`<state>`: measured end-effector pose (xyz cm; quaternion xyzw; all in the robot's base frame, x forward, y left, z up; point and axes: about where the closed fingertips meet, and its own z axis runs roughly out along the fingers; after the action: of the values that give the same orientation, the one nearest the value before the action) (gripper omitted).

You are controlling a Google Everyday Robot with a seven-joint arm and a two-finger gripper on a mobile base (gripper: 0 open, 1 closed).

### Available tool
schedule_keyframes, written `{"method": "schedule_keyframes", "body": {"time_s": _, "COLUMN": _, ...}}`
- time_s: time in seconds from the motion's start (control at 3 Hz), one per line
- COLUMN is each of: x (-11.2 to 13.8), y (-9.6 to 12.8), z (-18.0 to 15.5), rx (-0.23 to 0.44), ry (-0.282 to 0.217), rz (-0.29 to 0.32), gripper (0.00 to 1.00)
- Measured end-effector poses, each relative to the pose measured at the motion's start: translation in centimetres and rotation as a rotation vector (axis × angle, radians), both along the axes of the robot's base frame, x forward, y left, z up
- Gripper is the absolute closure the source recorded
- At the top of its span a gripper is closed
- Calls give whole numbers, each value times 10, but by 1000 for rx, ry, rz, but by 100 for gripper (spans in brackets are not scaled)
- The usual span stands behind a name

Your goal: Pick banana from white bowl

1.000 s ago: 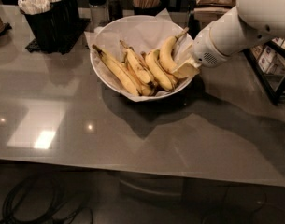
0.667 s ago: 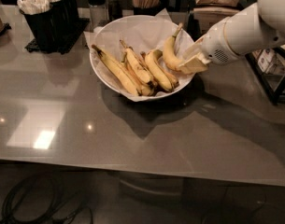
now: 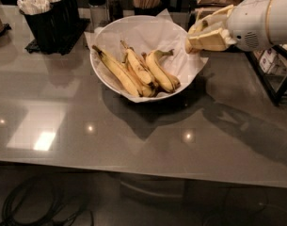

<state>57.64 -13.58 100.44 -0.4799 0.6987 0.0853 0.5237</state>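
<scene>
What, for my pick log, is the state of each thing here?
gripper: beside the white bowl's right rim, holding the banana.
banana: held in the gripper, lifted from the bowl.
white bowl: upright on the table, paper-lined.
other bananas: lying in the bowl.
black holder: upright, full of white utensils.

**Change over the last second.** The gripper (image 3: 194, 36) has left the interior of the white bowl (image 3: 98, 69), where it was pressed against the right-hand fruit. It now stands higher and further right, over the bowl's right rim. The arm (image 3: 267, 15) has swung from a downward slope to nearly level. The curved banana (image 3: 159, 72), formerly half covered, is now held in the gripper, lifted from the bowl. The paper lining (image 3: 180, 55) where it lay is uncovered.
</scene>
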Motion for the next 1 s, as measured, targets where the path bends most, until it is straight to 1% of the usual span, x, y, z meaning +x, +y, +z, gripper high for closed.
{"method": "schedule_keyframes", "body": {"time_s": 0.33, "x": -20, "y": -4, "z": 21, "rx": 121, "ry": -45, "rz": 60, "gripper": 100}}
{"method": "schedule_keyframes", "body": {"time_s": 0.67, "x": -47, "y": -9, "z": 18, "rx": 278, "ry": -36, "rz": 131, "gripper": 100}}
{"method": "schedule_keyframes", "body": {"time_s": 1.0, "x": -85, "y": -19, "z": 14, "rx": 444, "ry": -5, "rz": 146, "gripper": 100}}
